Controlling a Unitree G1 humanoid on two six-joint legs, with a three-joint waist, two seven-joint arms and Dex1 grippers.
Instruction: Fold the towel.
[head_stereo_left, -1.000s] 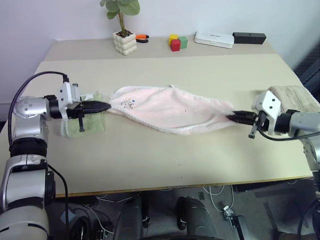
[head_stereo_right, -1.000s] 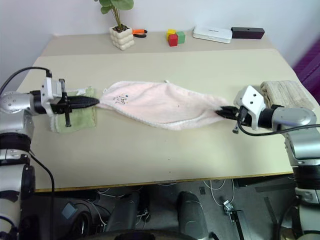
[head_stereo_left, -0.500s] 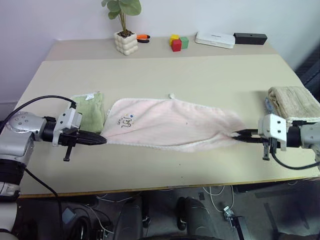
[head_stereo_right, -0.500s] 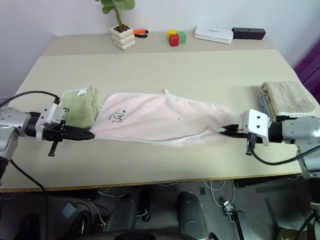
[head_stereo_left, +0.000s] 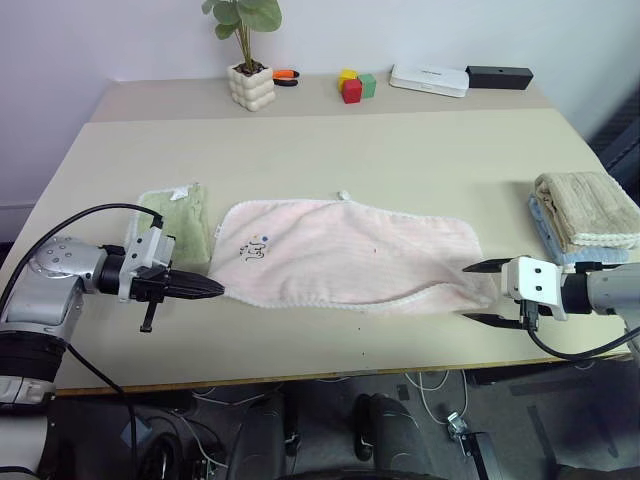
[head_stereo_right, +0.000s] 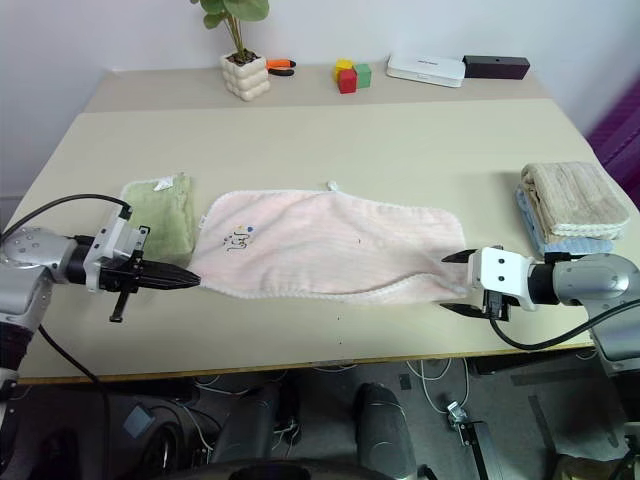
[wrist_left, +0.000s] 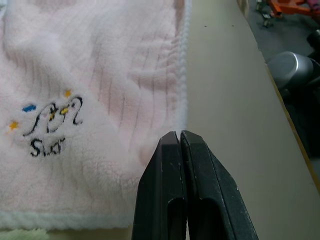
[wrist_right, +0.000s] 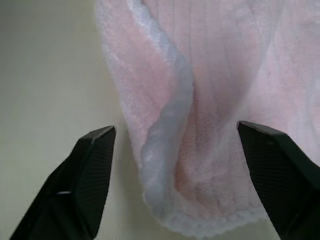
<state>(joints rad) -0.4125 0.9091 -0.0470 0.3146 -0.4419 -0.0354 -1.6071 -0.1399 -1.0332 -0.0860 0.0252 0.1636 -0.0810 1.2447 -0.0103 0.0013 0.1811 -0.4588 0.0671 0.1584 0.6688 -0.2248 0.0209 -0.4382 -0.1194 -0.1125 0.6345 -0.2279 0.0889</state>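
The pale pink towel (head_stereo_left: 350, 255) lies spread lengthwise across the middle of the table, with its dark embroidered motif (wrist_left: 47, 117) near its left end. A small loop (head_stereo_left: 342, 194) sticks out of its far edge. My left gripper (head_stereo_left: 215, 289) sits low at the towel's near left corner, its fingers (wrist_left: 170, 165) shut on that corner. My right gripper (head_stereo_left: 486, 293) is open at the towel's near right corner. That corner (wrist_right: 170, 165) lies rumpled and turned over between the spread fingers (wrist_right: 85, 175), which do not touch it.
A light green cloth (head_stereo_left: 180, 225) lies just left of the towel. A beige folded towel (head_stereo_left: 585, 208) rests on a blue cloth at the right edge. Along the back stand a potted plant (head_stereo_left: 250, 85), coloured blocks (head_stereo_left: 352, 86), a white box (head_stereo_left: 428, 78) and a black box (head_stereo_left: 498, 76).
My right gripper has opened and let go of the towel's right end. Both hands came down and back toward the near edge, and the stretched towel now lies flat.
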